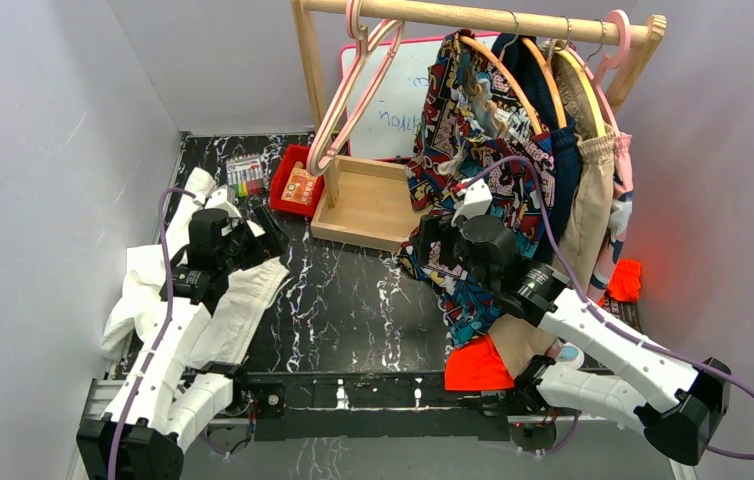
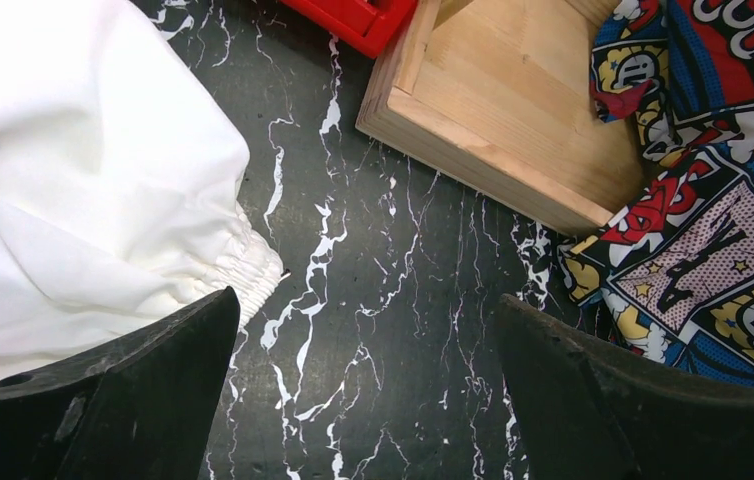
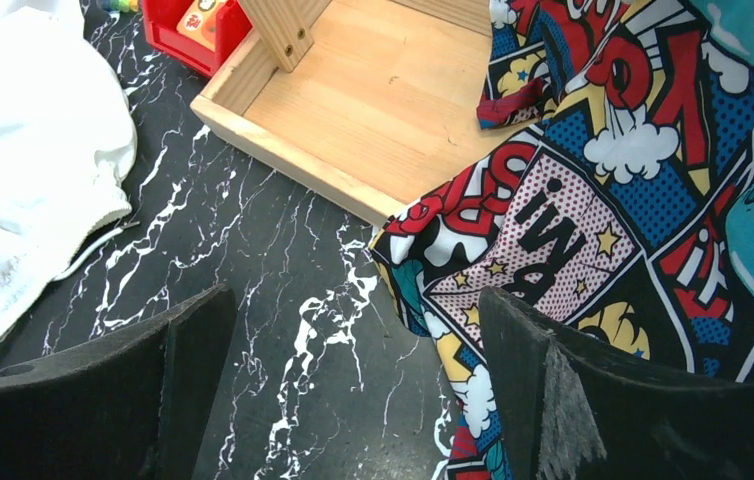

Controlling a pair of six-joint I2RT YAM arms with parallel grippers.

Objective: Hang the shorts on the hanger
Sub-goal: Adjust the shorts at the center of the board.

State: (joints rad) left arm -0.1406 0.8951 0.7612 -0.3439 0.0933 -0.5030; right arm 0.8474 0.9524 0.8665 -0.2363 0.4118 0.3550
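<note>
**Two Hands Spread, Shorts on the Worktop**

Two hands were seen, each with its fingers spread wide and nothing pinched. The left hand (image 2: 365, 300) was held just beside the single pair of white shorts (image 2: 73, 170), which lay crumpled at the left edge of the black, white-veined worktop (image 1: 353, 300). The right hand (image 3: 353, 292) was poised by one comic-print garment (image 3: 593, 190) draped from the rail. Between the hands stood one shallow wooden tray (image 1: 368, 200), with one red bin (image 1: 298, 185) beside it. The cream hanger (image 1: 353, 22) was hung on the wooden rail, well apart from the shorts.
</note>
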